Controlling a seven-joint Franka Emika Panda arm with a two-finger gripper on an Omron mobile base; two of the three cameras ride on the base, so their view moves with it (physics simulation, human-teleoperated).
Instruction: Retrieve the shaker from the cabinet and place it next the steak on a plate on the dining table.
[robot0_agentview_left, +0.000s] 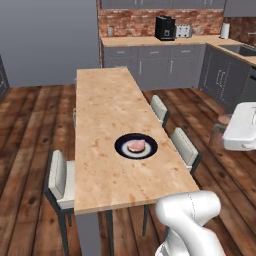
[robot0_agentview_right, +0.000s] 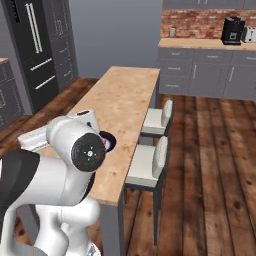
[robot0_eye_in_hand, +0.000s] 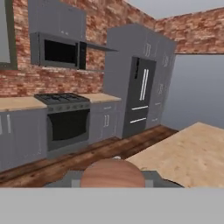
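Gripper clamps shaker beside dining table edge

Steak on plate, plate on dining table, 2 chairs along its right

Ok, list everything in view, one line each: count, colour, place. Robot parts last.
dining table: one, light wood top, grey legs, mid-room.
plate: one, dark navy, on the table toward its near end.
steak: one, pinkish-red, on the plate.
chairs: three seen in the left base view, white seats, along the table's sides.
shaker: one, brown wood, its rounded top between the gripper's fingers in the hand view.
coffee machine: one, black, on the far counter.
toaster: one, pale, beside the coffee machine.
stove: one, grey, against the brick wall.
microwave: one, dark, above the stove.
fridge: one, dark grey, right of the stove.
gripper: one, shut on the shaker.
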